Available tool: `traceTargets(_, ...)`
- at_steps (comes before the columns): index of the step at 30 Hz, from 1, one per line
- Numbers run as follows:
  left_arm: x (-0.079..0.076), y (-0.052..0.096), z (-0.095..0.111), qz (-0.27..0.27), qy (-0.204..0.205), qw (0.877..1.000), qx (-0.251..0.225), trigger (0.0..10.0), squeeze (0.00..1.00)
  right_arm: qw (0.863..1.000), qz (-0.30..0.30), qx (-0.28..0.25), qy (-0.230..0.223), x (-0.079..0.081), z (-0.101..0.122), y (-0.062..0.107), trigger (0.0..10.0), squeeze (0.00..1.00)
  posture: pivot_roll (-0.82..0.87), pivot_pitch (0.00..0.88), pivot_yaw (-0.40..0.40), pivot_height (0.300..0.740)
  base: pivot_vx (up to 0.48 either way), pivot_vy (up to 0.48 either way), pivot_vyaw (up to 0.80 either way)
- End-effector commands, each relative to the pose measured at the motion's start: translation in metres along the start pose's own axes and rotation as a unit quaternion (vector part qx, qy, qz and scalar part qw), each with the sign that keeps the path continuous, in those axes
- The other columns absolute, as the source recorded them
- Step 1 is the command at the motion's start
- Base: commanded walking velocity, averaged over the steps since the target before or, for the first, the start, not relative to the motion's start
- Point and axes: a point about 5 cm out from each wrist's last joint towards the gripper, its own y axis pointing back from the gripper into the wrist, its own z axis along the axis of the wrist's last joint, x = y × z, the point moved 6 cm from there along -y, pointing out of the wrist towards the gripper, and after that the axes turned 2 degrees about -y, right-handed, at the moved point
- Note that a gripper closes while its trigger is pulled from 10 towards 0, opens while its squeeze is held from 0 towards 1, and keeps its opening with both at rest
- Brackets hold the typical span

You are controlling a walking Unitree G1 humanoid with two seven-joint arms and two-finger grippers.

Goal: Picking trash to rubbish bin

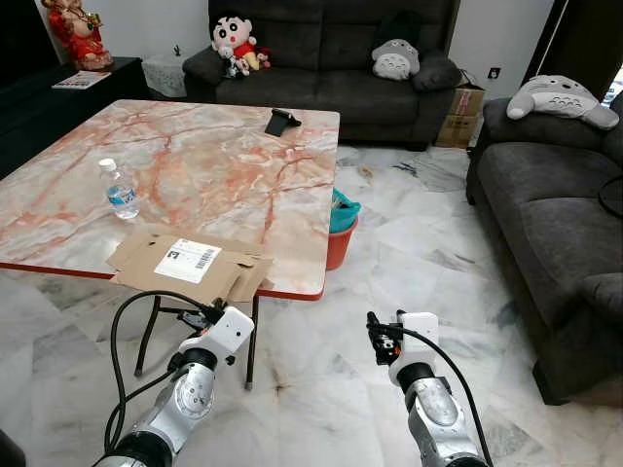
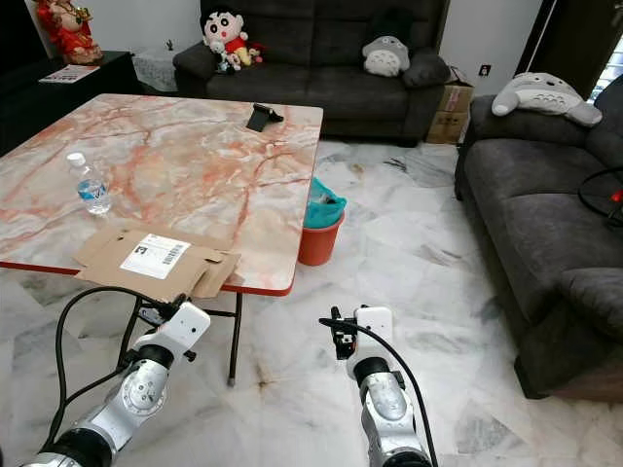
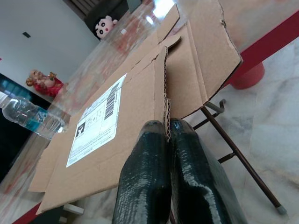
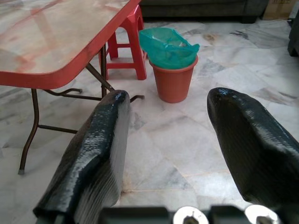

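Note:
A flattened cardboard box [image 1: 185, 263] with a white shipping label lies at the near edge of the marble table [image 1: 214, 156], overhanging it. A clear water bottle [image 1: 120, 190] stands beside it on the left. My left gripper [image 3: 168, 128] is shut, its tips right at the cardboard's overhanging torn edge, just below the table's rim; in the left eye view the left gripper [image 1: 198, 316] sits under that edge. My right gripper [image 4: 172, 95] is open over the floor and faces an orange rubbish bin [image 4: 173, 70] with a green liner, which stands by the table's right side.
A small black object [image 1: 282, 121] lies at the table's far edge. A red stool [image 4: 133, 32] stands under the table near the bin. Dark sofas [image 1: 545, 195] line the back and right. Marble floor [image 1: 409, 272] lies open between table and right sofa.

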Motion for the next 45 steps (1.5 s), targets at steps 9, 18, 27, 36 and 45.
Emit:
traceTargets(9,0.0009,-0.0011,0.0006,0.002,0.008,1.000,0.000,10.0,0.00,1.000,-0.005,-0.008,-0.001,-0.0029,0.0057,-0.0028,10.0,0.00,0.11,0.000,-0.022,0.740,0.000,0.000,0.00)
traceTargets(18,0.0000,-0.0007,0.0005,0.003,0.010,1.000,0.002,10.0,0.00,1.000,-0.005,-0.008,0.000,-0.0042,0.0057,-0.0025,10.0,0.00,0.11,0.000,-0.030,0.740,-0.059,0.000,0.00)
traceTargets(27,0.0002,0.0002,-0.0014,0.004,0.010,1.000,0.004,10.0,0.00,1.000,-0.003,-0.007,0.000,-0.0027,0.0053,-0.0026,10.0,0.00,0.11,0.000,-0.030,0.740,-0.278,0.000,0.00)
traceTargets(36,0.0008,-0.0001,-0.0012,0.006,0.010,1.000,0.005,10.0,0.00,1.000,-0.002,-0.006,0.000,-0.0027,0.0056,-0.0030,10.0,0.00,0.11,0.000,-0.033,0.740,-0.282,0.000,0.00)
traceTargets(45,0.0020,0.0002,-0.0034,0.007,0.008,1.000,0.008,10.0,0.00,1.000,-0.003,0.003,0.000,-0.0021,0.0004,-0.0013,10.0,0.00,0.11,0.000,-0.033,0.740,-0.282,0.000,0.00)
